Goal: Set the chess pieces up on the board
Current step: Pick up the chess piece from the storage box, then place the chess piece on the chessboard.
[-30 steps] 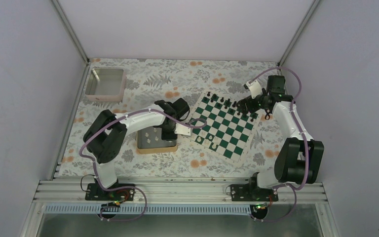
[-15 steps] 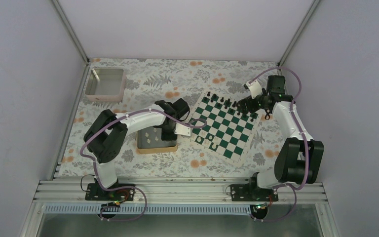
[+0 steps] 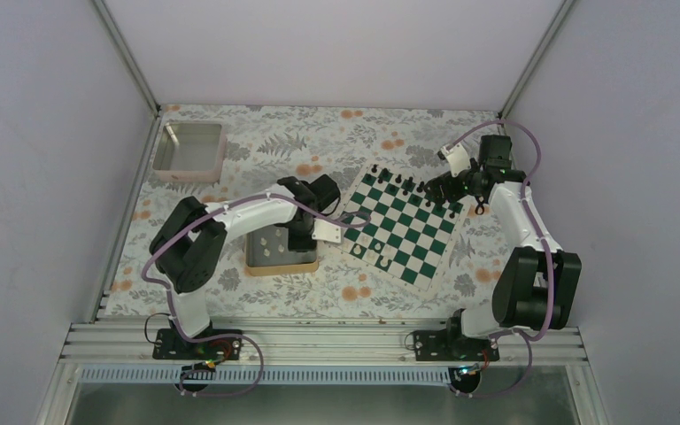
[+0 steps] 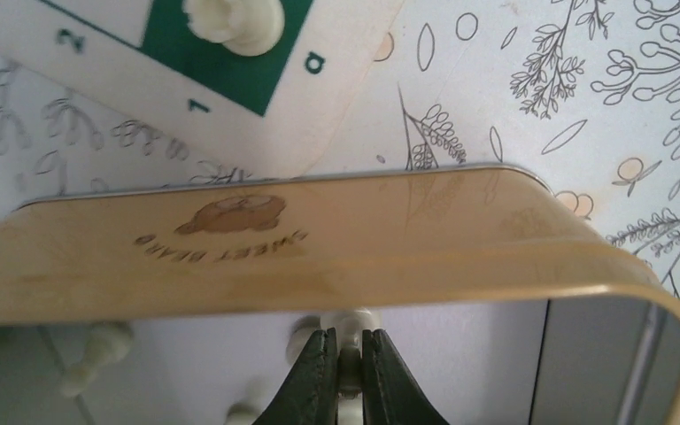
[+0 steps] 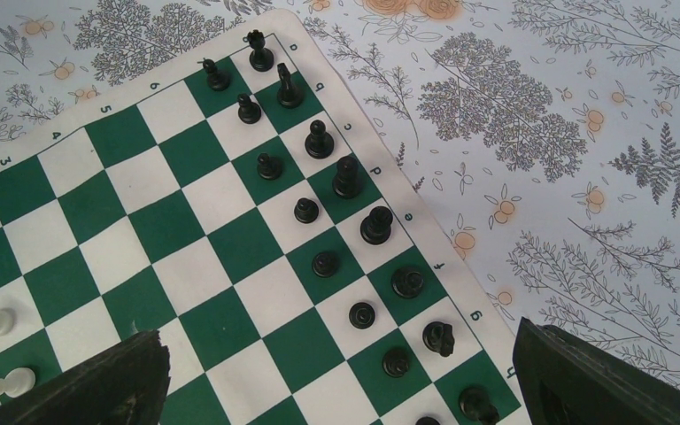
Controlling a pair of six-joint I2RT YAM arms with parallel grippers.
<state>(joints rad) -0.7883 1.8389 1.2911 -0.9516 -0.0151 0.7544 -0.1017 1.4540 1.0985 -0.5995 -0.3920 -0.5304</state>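
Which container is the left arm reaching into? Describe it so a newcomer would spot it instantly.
Find the green-and-white chessboard at the middle of the floral table. Just off its left corner sits a square metal tin, where the left hand pinches a white chess piece. Its gold rim sets it apart from the pinkish tray in the far left corner.

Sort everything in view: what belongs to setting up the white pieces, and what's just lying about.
Belongs to the job:
- the board
- white pieces in the gold-rimmed tin, one pinched by the left gripper; others already stand on the board

Just lying about:
- black pieces, lined up along the board's far edge
- pinkish tray, at the far left
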